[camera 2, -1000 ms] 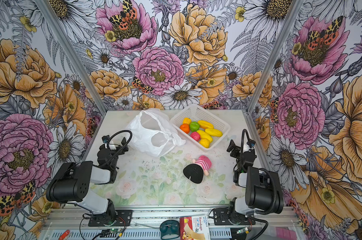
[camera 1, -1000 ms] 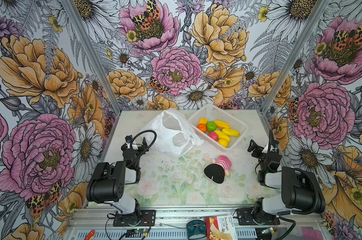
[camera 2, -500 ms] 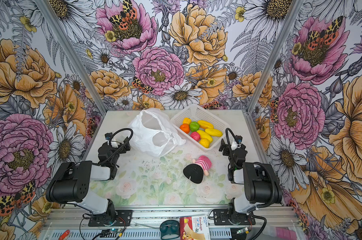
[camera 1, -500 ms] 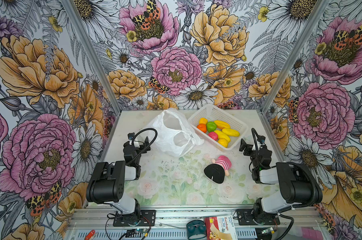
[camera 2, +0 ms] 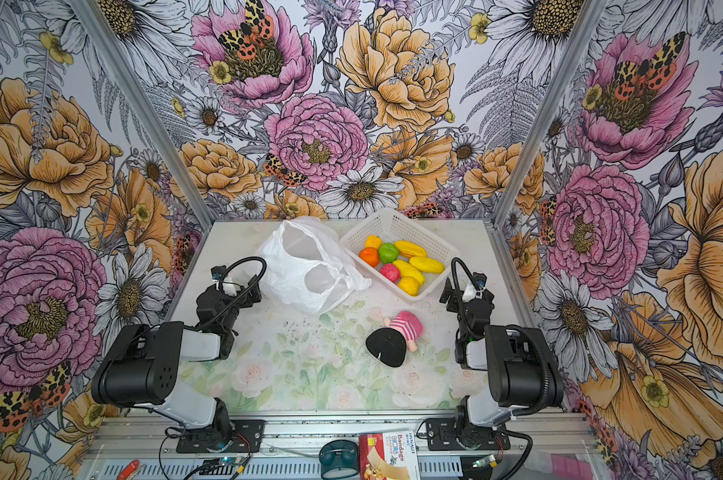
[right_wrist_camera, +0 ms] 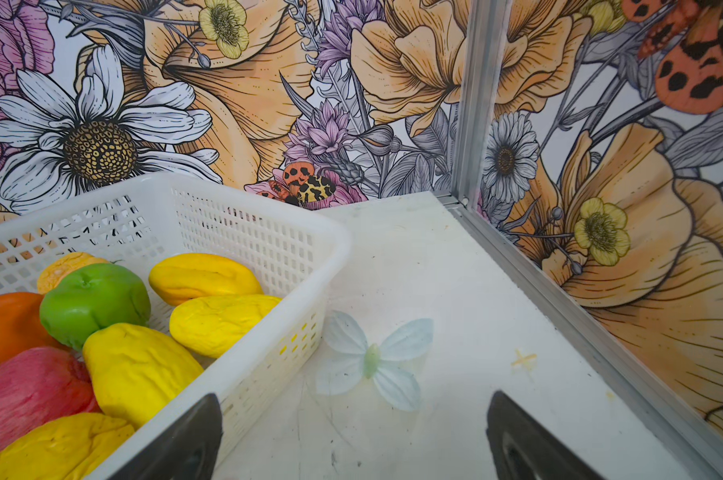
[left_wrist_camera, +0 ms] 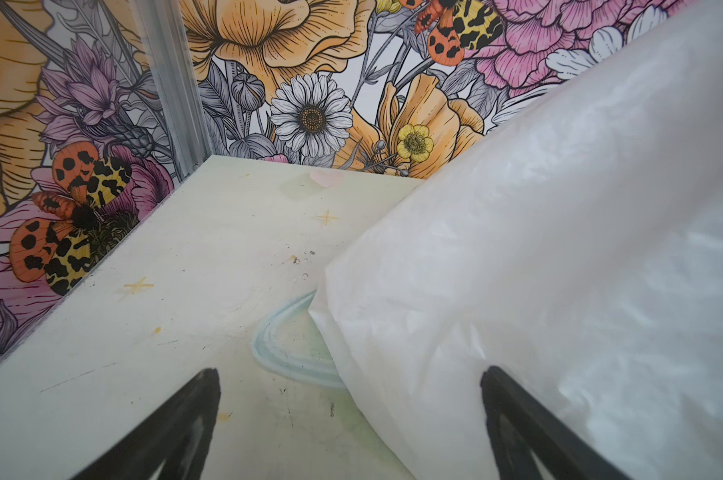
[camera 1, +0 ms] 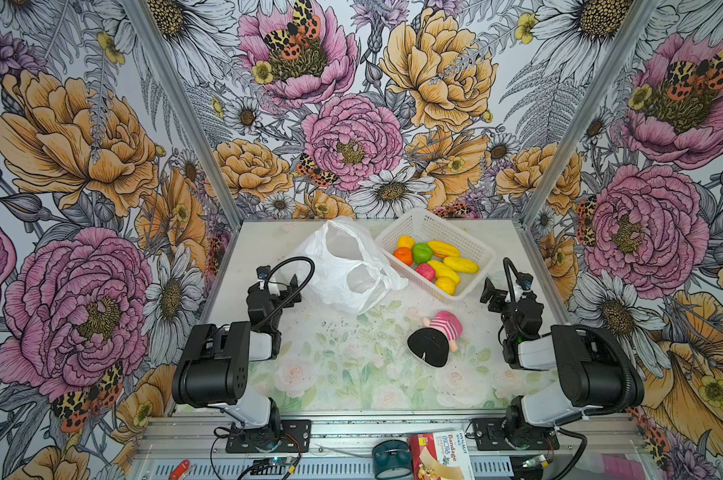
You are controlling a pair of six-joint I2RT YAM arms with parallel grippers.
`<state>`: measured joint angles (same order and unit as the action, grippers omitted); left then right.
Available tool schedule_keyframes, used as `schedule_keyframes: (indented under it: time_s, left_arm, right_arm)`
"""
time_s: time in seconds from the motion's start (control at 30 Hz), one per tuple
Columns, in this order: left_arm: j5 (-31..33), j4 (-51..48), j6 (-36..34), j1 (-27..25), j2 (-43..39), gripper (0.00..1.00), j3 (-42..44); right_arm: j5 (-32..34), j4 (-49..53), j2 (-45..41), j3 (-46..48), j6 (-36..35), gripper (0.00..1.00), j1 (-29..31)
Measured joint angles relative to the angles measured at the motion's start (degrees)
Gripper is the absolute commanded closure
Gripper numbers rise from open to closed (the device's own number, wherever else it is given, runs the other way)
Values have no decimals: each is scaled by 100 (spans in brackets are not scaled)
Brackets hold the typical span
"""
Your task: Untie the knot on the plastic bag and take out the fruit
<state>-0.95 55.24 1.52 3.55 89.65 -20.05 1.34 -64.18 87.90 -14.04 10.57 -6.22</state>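
Plastic bag [camera 1: 343, 266]: unknotted, slack, seemingly empty, beside wide-open, empty left fingers [left_wrist_camera: 176, 428]; fruit [camera 1: 442, 270] all in basket [camera 1: 442, 230] beside wide-open, empty right fingers [right_wrist_camera: 517, 440]; task judged done.

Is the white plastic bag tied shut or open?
Open: the plastic bag lies slack, handle loops gaping, no knot visible; the fruit sits in the basket.

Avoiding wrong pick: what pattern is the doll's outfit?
Pink stripes on the doll, clearest in a top view.
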Motion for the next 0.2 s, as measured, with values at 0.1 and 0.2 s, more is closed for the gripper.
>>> schedule_keyframes:
  time_s: [0.1, 0.2]
  left_arm:
    - [0, -2, 0, 0, 0, 1, 0]
    - [0, -2, 0, 0, 0, 1, -2]
  right_arm:
    - [101, 74, 0, -20, -42, 1, 55]
    - [284, 413, 0, -216, -195, 1, 278]
